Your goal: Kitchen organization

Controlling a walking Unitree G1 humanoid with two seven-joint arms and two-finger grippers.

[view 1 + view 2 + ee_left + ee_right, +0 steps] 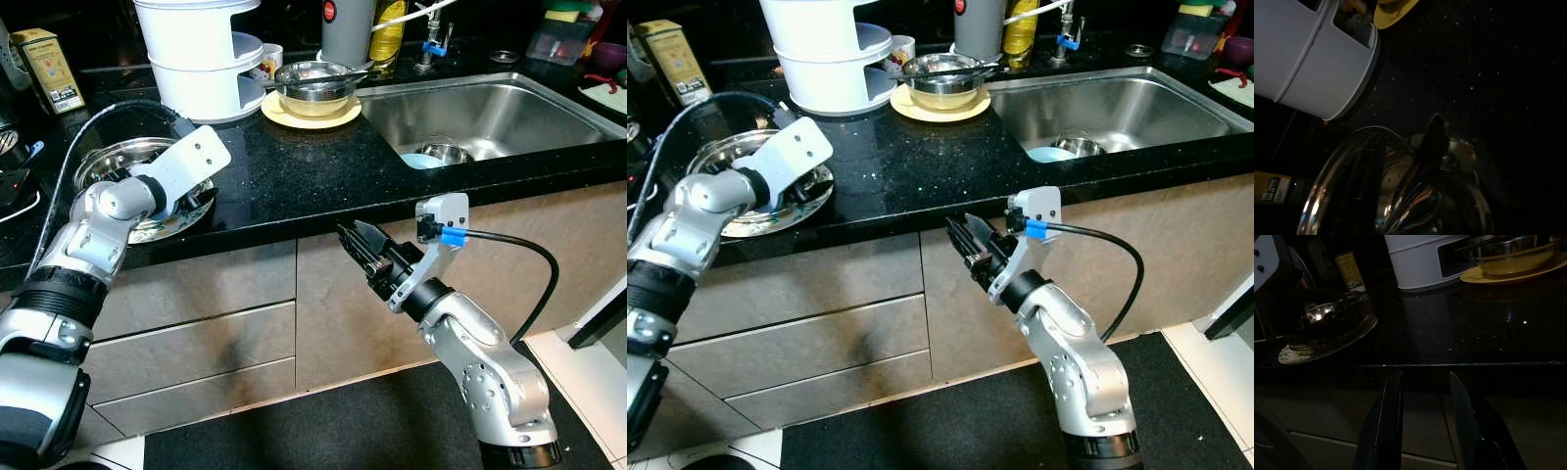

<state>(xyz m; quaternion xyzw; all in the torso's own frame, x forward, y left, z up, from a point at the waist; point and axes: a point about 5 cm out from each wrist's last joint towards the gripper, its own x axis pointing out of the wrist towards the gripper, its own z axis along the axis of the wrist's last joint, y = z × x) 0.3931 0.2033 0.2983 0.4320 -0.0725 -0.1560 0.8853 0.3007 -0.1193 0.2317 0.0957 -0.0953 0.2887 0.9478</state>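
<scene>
Head views: left gripper (186, 196) sits over the steel colander (118, 162) near the left front edge of the black counter (294, 166); can't tell its finger state from here. Right gripper (358, 240) hangs just below the counter's front edge, in front of the drawer fronts (196, 343), holding nothing. White steamer (201, 54) stands toward the back edge, with a steel bowl on a yellow plate (312, 110) beside it, next to the sink (480, 113). Left wrist view: dark; one black finger (1432, 142) lies across the colander rim, grip can't be judged. Right wrist view: both fingers (1391, 416) parted with a clear gap, empty, pointing at the counter's front edge.
</scene>
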